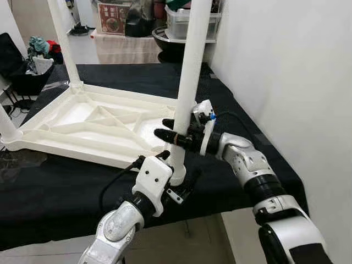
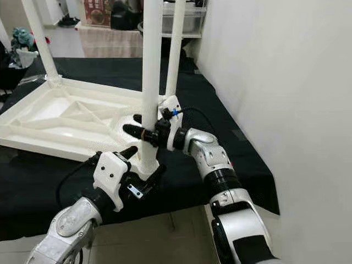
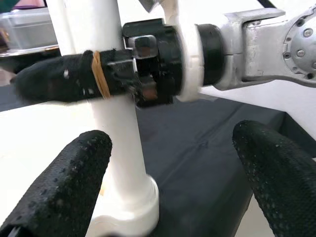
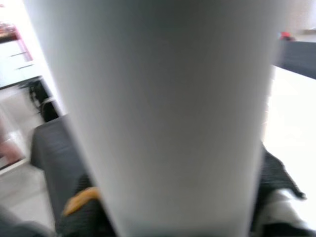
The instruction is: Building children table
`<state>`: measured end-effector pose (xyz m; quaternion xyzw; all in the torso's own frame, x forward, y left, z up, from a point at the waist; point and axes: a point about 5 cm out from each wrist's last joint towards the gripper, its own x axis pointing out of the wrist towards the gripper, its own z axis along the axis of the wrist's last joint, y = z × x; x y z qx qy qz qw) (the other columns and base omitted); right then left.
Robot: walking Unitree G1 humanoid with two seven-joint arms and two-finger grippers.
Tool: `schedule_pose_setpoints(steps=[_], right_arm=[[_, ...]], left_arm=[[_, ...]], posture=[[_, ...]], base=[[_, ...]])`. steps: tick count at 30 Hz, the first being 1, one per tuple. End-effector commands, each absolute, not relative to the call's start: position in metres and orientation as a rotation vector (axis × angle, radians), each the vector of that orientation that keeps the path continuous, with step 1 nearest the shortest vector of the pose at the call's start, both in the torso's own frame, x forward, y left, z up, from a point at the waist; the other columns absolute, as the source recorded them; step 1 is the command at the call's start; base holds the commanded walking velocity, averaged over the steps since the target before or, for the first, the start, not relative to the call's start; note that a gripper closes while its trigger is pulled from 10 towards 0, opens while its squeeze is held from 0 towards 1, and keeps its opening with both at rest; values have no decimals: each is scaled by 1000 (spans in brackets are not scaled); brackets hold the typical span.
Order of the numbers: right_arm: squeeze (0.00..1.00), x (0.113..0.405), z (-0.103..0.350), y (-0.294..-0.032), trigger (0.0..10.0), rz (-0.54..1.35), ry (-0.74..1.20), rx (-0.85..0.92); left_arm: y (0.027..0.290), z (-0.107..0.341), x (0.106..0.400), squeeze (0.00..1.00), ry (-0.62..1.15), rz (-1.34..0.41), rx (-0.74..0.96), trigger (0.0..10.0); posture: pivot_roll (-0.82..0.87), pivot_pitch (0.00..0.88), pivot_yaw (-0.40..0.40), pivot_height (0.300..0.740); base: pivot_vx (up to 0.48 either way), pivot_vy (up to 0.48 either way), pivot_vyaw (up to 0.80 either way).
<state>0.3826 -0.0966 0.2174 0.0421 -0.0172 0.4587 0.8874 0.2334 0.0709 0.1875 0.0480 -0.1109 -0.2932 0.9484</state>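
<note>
our right gripper (image 1: 171,131) is clamped around the near table leg (image 1: 190,66), partway up it. our left gripper (image 3: 173,187) sits low at that leg's socket, its fingers (image 3: 59,190) spread wide to either side of the leg's foot, not touching it. the white tabletop (image 1: 82,124) lies upside down on a black cloth (image 1: 55,181), other legs upright at its corners. a white wall (image 1: 286,71) runs close on our right; bins and clutter (image 1: 181,22) crowd behind.
</note>
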Motion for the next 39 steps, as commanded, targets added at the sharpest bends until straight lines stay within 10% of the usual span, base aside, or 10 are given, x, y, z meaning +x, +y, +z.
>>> schedule_pose_setpoints(steps=[1,18,19,20,21,25,26,30,31,39], right_arm=[[0,395,222,-111,0,729,-30,115],[0,389,191,-172,0,-494,91,142],[0,389,190,-156,7137,-446,95,171],[0,389,190,-156,7137,-446,95,171],[0,390,192,-152,10000,-427,86,183],[0,393,200,-147,10000,-391,36,184],[1000,396,207,-145,10000,-342,-4,192],[1000,404,237,-146,10000,-188,-139,228],[0,408,241,-143,10000,-66,-134,229],[0,395,237,-125,10000,670,-52,182]], left_arm=[[71,185,233,0,-219,-596,100,10000],[70,185,234,0,-218,-599,101,10000],[70,185,234,0,-216,-599,100,10000],[70,185,234,0,-216,-599,100,10000],[70,185,234,0,-216,-599,100,10000],[71,185,233,0,-215,-598,101,10000],[71,184,233,0,-215,-597,101,10000],[72,184,234,0,-215,-593,102,10000],[71,184,233,0,-215,-594,101,10000],[70,185,234,0,-221,-599,101,10000]], posture=[[108,78,-102,740],[106,81,-98,740],[109,83,-100,740],[109,83,-100,740],[110,84,-99,740],[106,81,-100,740],[108,82,-102,740],[105,76,-101,740],[103,74,-101,740],[105,62,-103,740]], base=[[0,0,0],[0,0,0],[0,0,0],[0,0,0],[0,0,0],[0,0,0],[0,0,0],[0,0,0],[0,0,0],[0,0,0]])
